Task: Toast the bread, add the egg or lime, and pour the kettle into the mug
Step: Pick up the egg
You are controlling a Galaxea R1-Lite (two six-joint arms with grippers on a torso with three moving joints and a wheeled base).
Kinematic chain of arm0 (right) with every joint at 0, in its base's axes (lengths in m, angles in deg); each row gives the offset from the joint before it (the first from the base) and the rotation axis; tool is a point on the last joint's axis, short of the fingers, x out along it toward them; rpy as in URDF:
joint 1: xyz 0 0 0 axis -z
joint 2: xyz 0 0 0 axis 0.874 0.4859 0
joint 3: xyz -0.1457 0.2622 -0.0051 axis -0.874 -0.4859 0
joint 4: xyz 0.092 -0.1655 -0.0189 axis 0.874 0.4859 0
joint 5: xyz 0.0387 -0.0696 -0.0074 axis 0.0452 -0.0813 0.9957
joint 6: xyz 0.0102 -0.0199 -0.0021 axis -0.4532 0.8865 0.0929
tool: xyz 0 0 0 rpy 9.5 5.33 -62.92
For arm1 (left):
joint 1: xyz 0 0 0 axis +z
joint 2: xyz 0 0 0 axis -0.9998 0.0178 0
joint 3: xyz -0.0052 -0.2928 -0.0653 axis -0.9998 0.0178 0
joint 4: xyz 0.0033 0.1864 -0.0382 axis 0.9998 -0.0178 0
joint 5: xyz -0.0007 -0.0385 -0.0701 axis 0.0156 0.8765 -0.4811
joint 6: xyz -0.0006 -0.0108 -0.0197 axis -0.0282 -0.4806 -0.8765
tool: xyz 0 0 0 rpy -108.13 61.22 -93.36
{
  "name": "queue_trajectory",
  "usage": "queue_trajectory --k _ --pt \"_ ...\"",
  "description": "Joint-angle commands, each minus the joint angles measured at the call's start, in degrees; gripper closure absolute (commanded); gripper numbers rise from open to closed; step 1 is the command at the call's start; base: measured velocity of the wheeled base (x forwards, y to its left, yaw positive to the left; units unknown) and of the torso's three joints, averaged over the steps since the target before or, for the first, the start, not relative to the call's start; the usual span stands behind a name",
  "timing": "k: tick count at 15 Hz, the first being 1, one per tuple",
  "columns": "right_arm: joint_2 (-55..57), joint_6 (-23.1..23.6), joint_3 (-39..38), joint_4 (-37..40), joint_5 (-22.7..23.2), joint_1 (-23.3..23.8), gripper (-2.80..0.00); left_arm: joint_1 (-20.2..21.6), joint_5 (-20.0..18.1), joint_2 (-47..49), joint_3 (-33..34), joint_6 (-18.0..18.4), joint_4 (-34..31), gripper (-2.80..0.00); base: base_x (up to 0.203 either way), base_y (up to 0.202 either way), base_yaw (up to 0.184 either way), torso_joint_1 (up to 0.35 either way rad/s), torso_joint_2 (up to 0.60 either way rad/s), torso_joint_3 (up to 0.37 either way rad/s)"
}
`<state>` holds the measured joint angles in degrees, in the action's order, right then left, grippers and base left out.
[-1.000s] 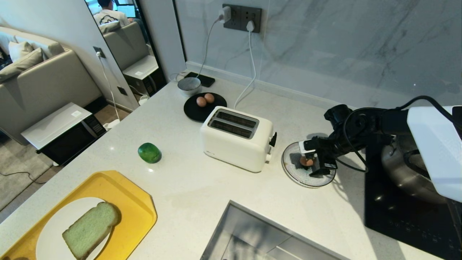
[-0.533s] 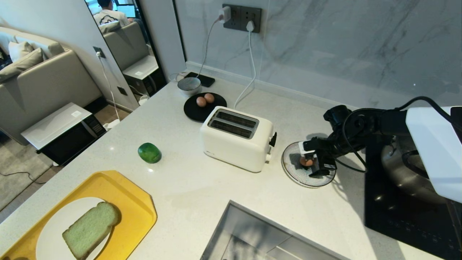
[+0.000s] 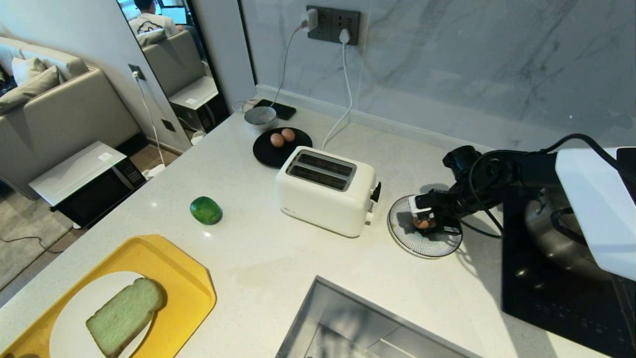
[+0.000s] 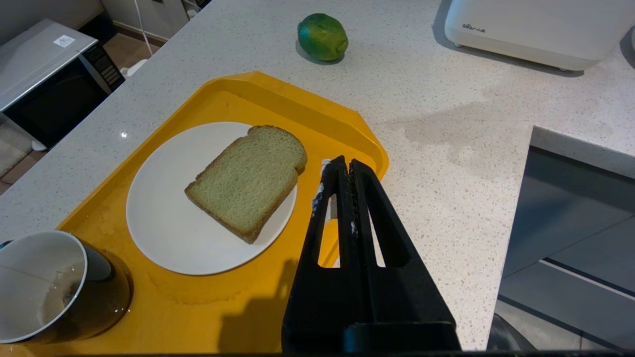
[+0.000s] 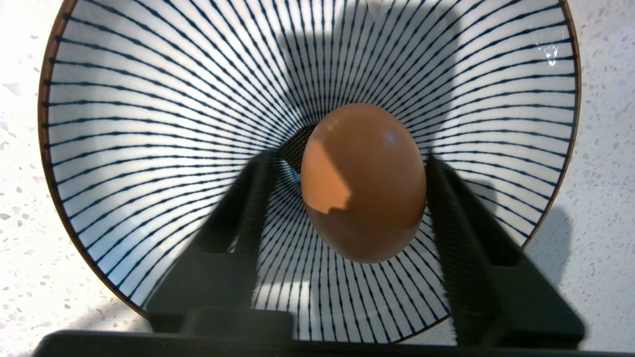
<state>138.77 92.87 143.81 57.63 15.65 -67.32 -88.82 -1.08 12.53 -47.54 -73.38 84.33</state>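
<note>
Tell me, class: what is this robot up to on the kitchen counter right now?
The right gripper is down in the striped bowl beside the toaster, its fingers on either side of a brown egg; one finger looks to touch it, the other stands apart. The left gripper hangs shut over the yellow tray, idle. The bread lies untoasted on its white plate, the mug stands on the tray, and the lime sits on the counter.

Right gripper (image 5: 349, 163) jaws apart, pointing down; left gripper (image 4: 342, 166) jaws together.
</note>
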Motion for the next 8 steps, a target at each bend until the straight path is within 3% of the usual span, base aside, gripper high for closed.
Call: queue_trajectory --k 1,8 --pt "0.14 0.48 -0.05 0.19 0.05 0.24 0.00 0.02 -0.05 -0.04 -0.04 -0.01 0.02 0.00 0.000 0.000 0.000 0.000 0.00 0.000" --pt "-0.77 0.23 -0.08 0.45 0.14 0.41 0.00 0.02 0.03 -0.04 0.02 -0.01 0.02 0.00 0.000 0.000 0.000 0.000 0.00 0.000"
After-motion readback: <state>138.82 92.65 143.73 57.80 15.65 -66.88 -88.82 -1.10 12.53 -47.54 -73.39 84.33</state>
